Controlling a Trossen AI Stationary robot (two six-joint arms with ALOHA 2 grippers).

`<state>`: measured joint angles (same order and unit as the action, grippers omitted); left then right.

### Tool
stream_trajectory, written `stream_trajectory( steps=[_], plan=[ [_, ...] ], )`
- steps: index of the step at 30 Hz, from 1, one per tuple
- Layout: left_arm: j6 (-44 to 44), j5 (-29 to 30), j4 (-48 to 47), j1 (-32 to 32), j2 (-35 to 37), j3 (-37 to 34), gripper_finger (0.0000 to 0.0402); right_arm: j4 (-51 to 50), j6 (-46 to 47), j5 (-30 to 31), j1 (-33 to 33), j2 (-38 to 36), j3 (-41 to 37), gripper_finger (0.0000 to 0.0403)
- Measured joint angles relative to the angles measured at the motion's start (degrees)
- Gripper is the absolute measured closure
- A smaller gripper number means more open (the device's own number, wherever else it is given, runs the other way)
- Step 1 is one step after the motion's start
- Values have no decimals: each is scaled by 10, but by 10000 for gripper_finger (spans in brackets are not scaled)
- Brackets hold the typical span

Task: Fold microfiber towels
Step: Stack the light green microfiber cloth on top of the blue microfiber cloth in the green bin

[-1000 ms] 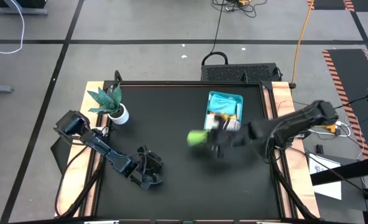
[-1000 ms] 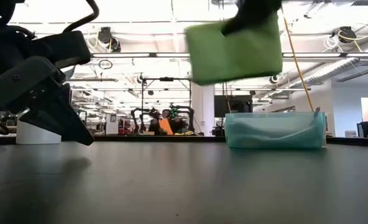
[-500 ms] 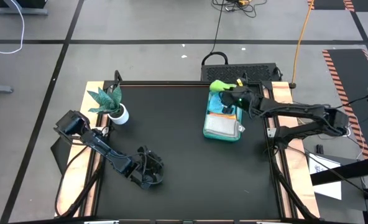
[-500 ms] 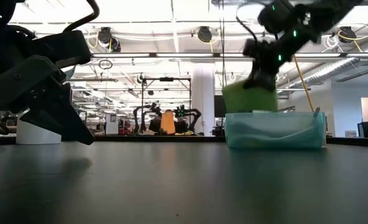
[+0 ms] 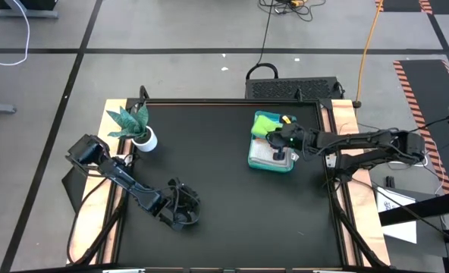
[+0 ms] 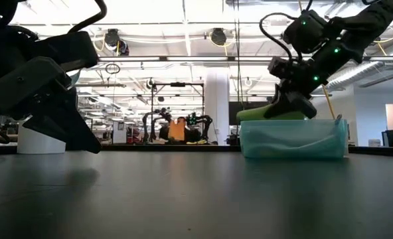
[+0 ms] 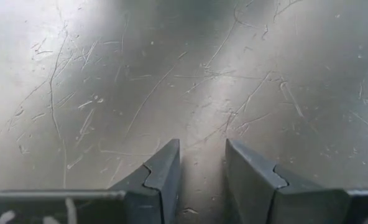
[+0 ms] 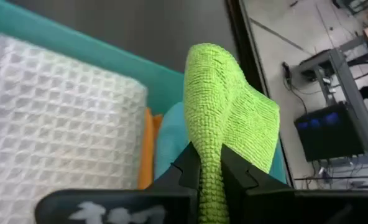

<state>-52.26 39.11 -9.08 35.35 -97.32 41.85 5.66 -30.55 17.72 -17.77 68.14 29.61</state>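
A: Largest item?
B: Black table top [image 5: 209,174], wood-edged, scuffed and scratched in the left wrist view.

A: Next down?
B: Right arm [image 5: 361,144], reaching in from the right edge toward the tray. Left arm [image 5: 126,182], lying low over the near-left part of the table, well apart from the tray.

A: Containers?
B: Teal plastic tray [image 5: 253,155], far right part of the table. Translucent wall facing the low camera [image 6: 293,139].

A: Towels, and where?
B: All within or over the tray. Lime green towel [image 8: 224,115], folded, over the tray's far end, upper edge showing above the rim in the low view [image 6: 269,114]. White-grey towel [image 8: 53,112], waffle-textured, folded flat at the near end. Orange towel [image 8: 148,146], only a thin edge showing between white-grey and pale blue. Pale blue towel [image 8: 171,140], mostly covered by the lime green. Turquoise towel: cannot tell.

A: Grippers?
B: Right gripper [image 8: 210,163], pinched tight on a fold of the lime green towel, directly above the tray. Left gripper [image 7: 201,171], fingers narrowly parted, nothing between them, just above bare table.

A: Smallest?
B: Small green plant [image 5: 132,121] in a white pot [image 5: 146,139], far-left corner.
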Motion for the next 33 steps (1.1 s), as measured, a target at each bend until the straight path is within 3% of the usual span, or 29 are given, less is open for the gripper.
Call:
stream_trajectory(
  steps=[9,18,23,29,33],
  plan=[
    [0,0,3,0,0,0,270,-68,-17,0,-5,0,0,388],
    [0,0,3,0,0,0,270,-72,-64,-1,-6,1,0,377],
    [-1,0,3,0,0,0,270,-72,-52,0,-6,2,0,321],
    [-1,0,4,0,0,0,270,-80,51,-47,-6,-16,1,227],
    [-1,0,4,0,0,0,270,-118,133,-75,-6,-42,31,192]
  ],
)
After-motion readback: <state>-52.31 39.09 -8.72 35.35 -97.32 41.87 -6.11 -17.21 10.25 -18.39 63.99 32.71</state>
